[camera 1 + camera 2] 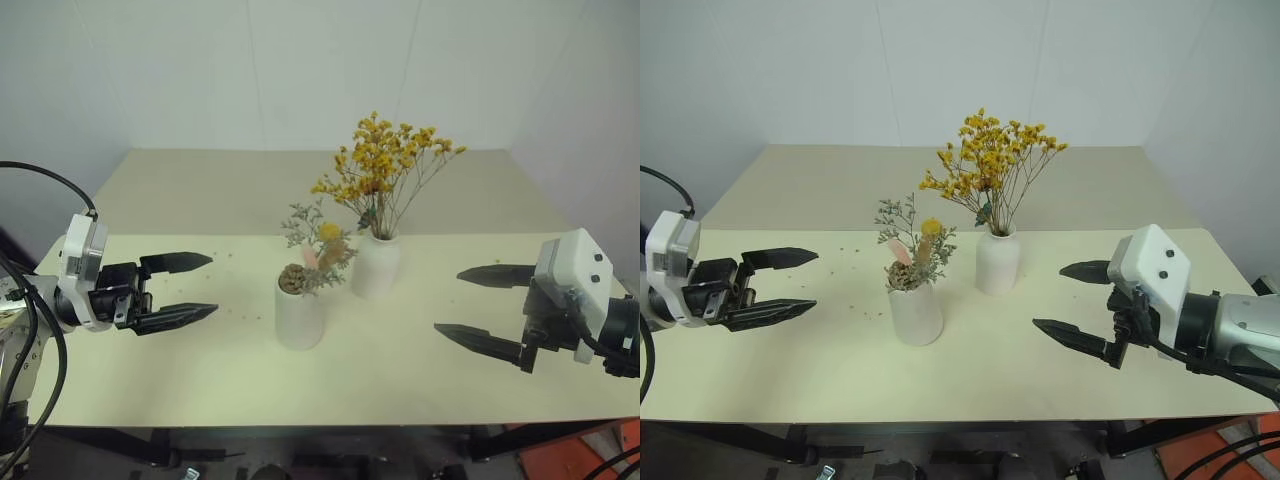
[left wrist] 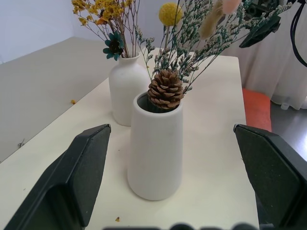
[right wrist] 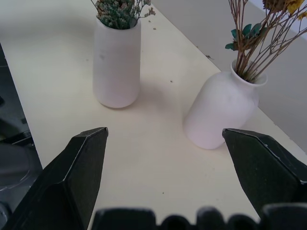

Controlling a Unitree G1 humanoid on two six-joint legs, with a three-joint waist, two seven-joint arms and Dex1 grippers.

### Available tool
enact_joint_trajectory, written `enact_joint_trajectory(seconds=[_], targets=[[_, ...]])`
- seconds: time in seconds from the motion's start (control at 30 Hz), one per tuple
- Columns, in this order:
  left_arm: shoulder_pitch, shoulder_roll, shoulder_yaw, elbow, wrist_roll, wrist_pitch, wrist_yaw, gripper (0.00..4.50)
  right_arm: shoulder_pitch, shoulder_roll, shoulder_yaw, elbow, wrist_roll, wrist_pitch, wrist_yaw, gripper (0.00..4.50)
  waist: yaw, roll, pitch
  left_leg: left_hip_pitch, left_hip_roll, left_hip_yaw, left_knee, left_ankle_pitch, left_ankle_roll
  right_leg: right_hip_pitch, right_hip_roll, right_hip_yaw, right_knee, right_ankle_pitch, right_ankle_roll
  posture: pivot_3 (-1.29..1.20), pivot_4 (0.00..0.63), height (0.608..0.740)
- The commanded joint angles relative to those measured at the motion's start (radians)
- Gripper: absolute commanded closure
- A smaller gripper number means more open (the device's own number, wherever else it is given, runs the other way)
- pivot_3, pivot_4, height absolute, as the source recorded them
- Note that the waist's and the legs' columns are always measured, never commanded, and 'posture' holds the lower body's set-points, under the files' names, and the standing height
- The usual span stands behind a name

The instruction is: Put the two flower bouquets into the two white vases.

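The left gripper (image 1: 195, 289) hangs level above the table (image 1: 420, 370), pointing inward, fingers spread and empty; the right gripper (image 1: 480, 307) mirrors it from the other side, tipped slightly down, also spread and empty; between them, nearer the left fingertips, stands the tapered vase (image 1: 299, 313) holding the grey-green sprig (image 1: 318, 245); just beyond it, well apart from the right fingertips, the rounded vase (image 1: 376, 264) holds the yellow-orange bunch (image 1: 385, 165).

White boxy wrist housings, black tapered two-fingered claws, black cables.
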Motion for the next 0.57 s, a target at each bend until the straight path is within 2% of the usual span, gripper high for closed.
enact_joint_trajectory(seconds=[0.03,0.57], targets=[[-0.016,0.019,0.014,-0.029,-0.013,0.006,0.011,0.01,0.011,-0.021,-0.031,-0.014,-0.019,-0.033,-0.004,0.0,0.0,0.0,0.0,0.0,0.0,0.0,0.0,0.0,0.0,0.0,0.0,0.0,0.0,0.0,0.0,0.0,0.15,0.74],[-0.135,0.068,-0.048,-0.008,-0.02,0.086,0.014,0.01,0.036,-0.038,-0.027,-0.003,-0.028,-0.041,0.006,0.0,0.0,0.0,0.0,0.0,0.0,0.0,0.0,0.0,0.0,0.0,0.0,0.0,0.0,0.0,0.0,0.0,0.15,0.74]])
